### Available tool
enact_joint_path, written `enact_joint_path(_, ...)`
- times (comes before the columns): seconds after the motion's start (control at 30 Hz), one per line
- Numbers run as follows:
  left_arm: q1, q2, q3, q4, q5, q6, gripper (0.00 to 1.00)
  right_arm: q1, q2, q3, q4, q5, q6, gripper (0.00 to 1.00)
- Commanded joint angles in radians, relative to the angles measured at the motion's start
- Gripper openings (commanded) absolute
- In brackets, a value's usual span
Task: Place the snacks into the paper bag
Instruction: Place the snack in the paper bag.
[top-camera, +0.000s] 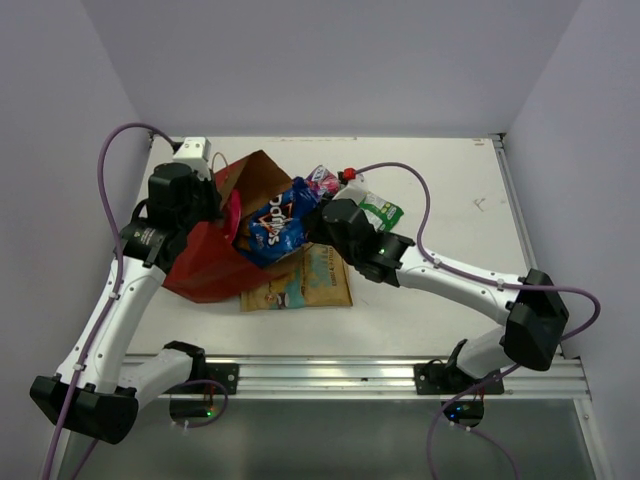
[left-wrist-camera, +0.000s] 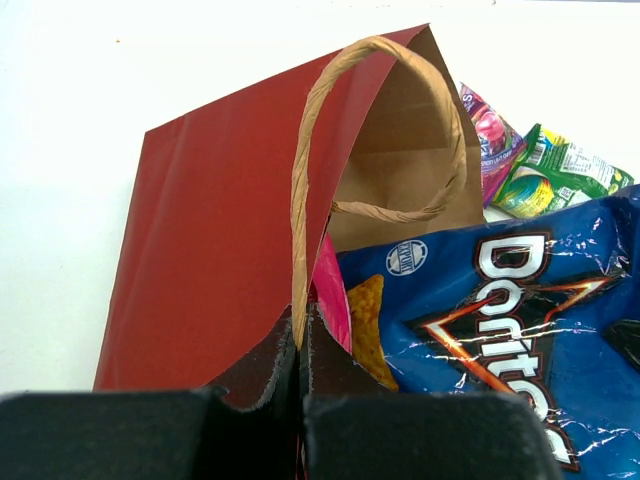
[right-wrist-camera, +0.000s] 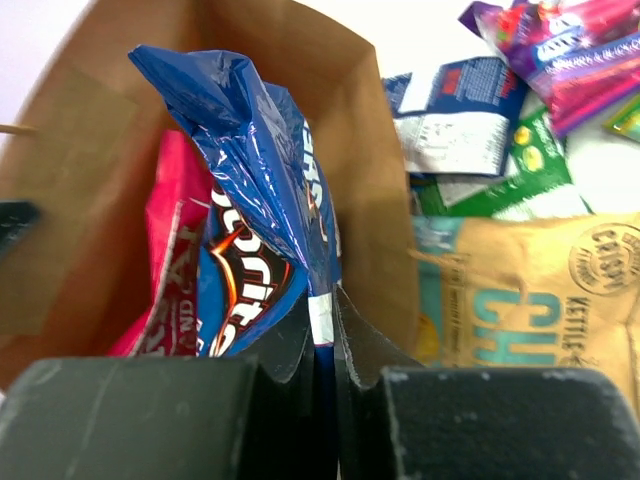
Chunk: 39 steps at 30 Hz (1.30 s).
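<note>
Nearest the arm bases, a flat tan-gold crinkly packet (top-camera: 300, 282) lies on the white worktop (top-camera: 450, 185), just beside the near corner of the paper bag's mouth. I cannot tell whether it touches the bag.

The tall brown paper bag (top-camera: 205, 255) with red sides is tipped over. One red side faces up and the mouth opens toward the right arm.

Left end effector (left-wrist-camera: 300, 345): its fingers are pressed together on the bag's mouth edge, where the thin tan loop handle (left-wrist-camera: 300, 200) runs down between them.

Right end effector (right-wrist-camera: 325, 345): it is clamped on the top seam of the large blue crinkly "Doritos" packet (right-wrist-camera: 255, 170). That packet stands on edge, its lower part inside the bag's mouth and the gripped end outside.

A large pink-red packet (right-wrist-camera: 175, 240) sits inside the bag, pressed against the blue packet on the side toward the left arm.

Beyond the bag's mouth, on the worktop:
- A small dark blue packet (right-wrist-camera: 455, 100) lies closest to the bag wall.
- A small green packet (right-wrist-camera: 505, 175) lies next, overlapping it.
- A small purple-pink packet (right-wrist-camera: 570, 50) is farthest from the bag.

All three lie outside the bag.
</note>
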Motion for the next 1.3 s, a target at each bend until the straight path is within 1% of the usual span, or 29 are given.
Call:
enact_joint_path(0.0, 0.002, -0.015, 0.000, 0.045, -0.019, 0.016, 0.00, -0.020, -0.063, -0.029, -0.007, -0.040, 0.018, 0.09)
enact_joint_path(0.07, 0.002, -0.012, -0.004, 0.043, -0.002, 0.016, 0.00, -0.025, -0.057, -0.038, -0.008, -0.075, 0.014, 0.10)
enact_joint_path(0.17, 0.002, -0.008, -0.007, 0.042, 0.024, 0.026, 0.00, -0.025, -0.038, -0.038, -0.005, -0.164, 0.010, 0.10)
enact_joint_path(0.2, 0.002, -0.006, -0.007, 0.040, 0.035, 0.033, 0.00, -0.025, -0.035, -0.038, -0.001, -0.217, 0.011, 0.10)
enact_joint_path(0.33, 0.002, -0.006, -0.006, 0.022, 0.075, 0.043, 0.00, -0.025, -0.012, -0.046, 0.033, -0.337, 0.017, 0.05)
enact_joint_path(0.47, 0.002, -0.008, -0.009, 0.009, 0.116, 0.048, 0.00, -0.023, 0.052, -0.046, 0.079, -0.413, 0.036, 0.02)
enact_joint_path(0.53, 0.002, -0.005, -0.003, 0.008, 0.147, 0.042, 0.00, -0.023, 0.075, -0.038, 0.079, -0.425, 0.036, 0.03)
enact_joint_path(0.6, 0.002, 0.000, 0.006, 0.003, 0.153, 0.034, 0.00, -0.025, 0.100, -0.026, 0.067, -0.457, 0.024, 0.06)
enact_joint_path(0.7, 0.002, 0.009, 0.029, -0.009, 0.139, 0.028, 0.00, -0.025, 0.083, -0.017, 0.045, -0.459, -0.012, 0.20)
enact_joint_path(0.73, 0.002, 0.011, 0.040, -0.020, 0.132, 0.027, 0.00, -0.028, 0.074, -0.017, 0.041, -0.457, -0.021, 0.29)
enact_joint_path(0.83, 0.002, 0.015, 0.055, -0.024, 0.112, 0.020, 0.00, -0.035, 0.037, -0.014, -0.016, -0.451, -0.061, 0.42)
enact_joint_path(0.87, 0.001, 0.015, 0.057, -0.026, 0.113, 0.014, 0.00, -0.040, 0.026, -0.017, -0.024, -0.449, -0.068, 0.48)
enact_joint_path(0.93, 0.002, 0.015, 0.062, -0.024, 0.087, 0.008, 0.00, -0.054, -0.009, -0.029, -0.047, -0.445, -0.085, 0.54)
enact_joint_path(0.97, 0.004, 0.015, 0.063, -0.024, 0.086, 0.005, 0.00, -0.060, -0.021, -0.032, -0.053, -0.445, -0.091, 0.61)
enact_joint_path(1.03, 0.002, 0.012, 0.066, -0.023, 0.082, 0.000, 0.00, -0.080, -0.066, -0.043, -0.071, -0.440, -0.105, 0.67)
enact_joint_path(1.07, 0.004, 0.011, 0.066, -0.023, 0.076, -0.003, 0.00, -0.086, -0.084, -0.044, -0.080, -0.439, -0.116, 0.74)
enact_joint_path(1.2, 0.007, 0.005, 0.069, -0.017, 0.069, -0.015, 0.00, -0.121, -0.135, -0.012, -0.148, -0.442, -0.196, 0.83)
enact_joint_path(1.27, 0.010, 0.003, 0.071, -0.014, 0.066, -0.023, 0.00, -0.138, -0.169, -0.009, -0.174, -0.433, -0.206, 0.84)
